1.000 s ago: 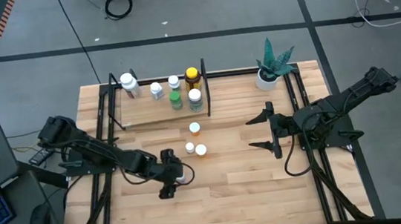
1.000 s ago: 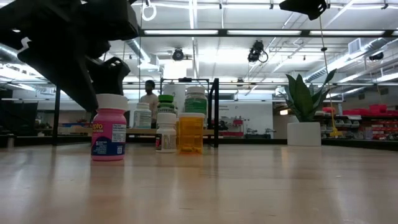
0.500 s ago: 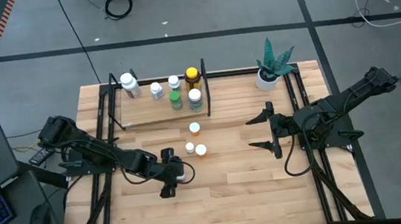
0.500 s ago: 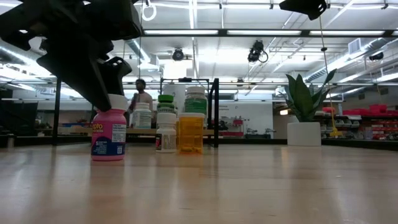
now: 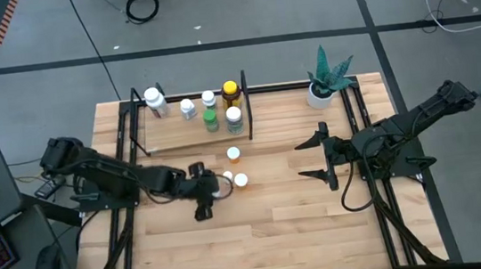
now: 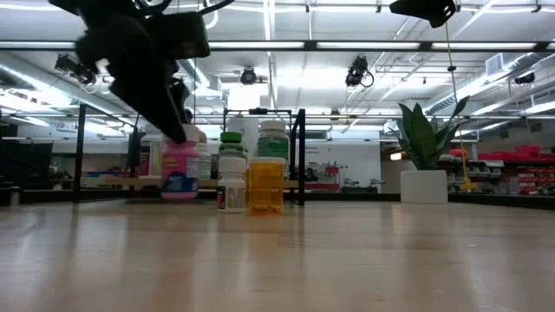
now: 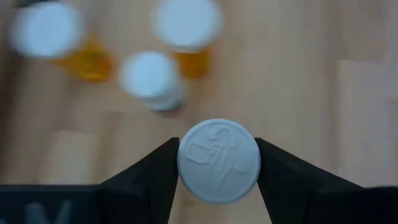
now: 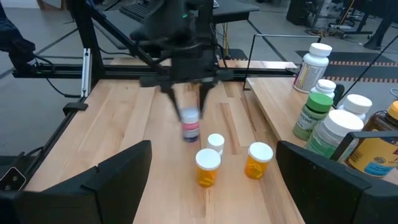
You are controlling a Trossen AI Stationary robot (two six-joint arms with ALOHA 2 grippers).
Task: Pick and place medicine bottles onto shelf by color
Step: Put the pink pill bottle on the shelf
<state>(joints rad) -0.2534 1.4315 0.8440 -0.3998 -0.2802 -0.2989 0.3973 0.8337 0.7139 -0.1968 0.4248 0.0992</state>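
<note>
Near the table's middle, our left gripper (image 5: pixel 208 190) clamped on the pink bottle (image 6: pixel 179 169) by its white cap, lifted clear of the tabletop (image 5: pixel 304 226), just beside two orange bottles (image 8: pixel 208 168), our right gripper (image 5: pixel 313 156) spread wide, hanging idle, shelf (image 5: pixel 187 133) behind.

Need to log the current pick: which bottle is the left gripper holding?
The pink bottle with a white cap, clamped in the left gripper; the others stand untouched on the table or shelf.
</note>
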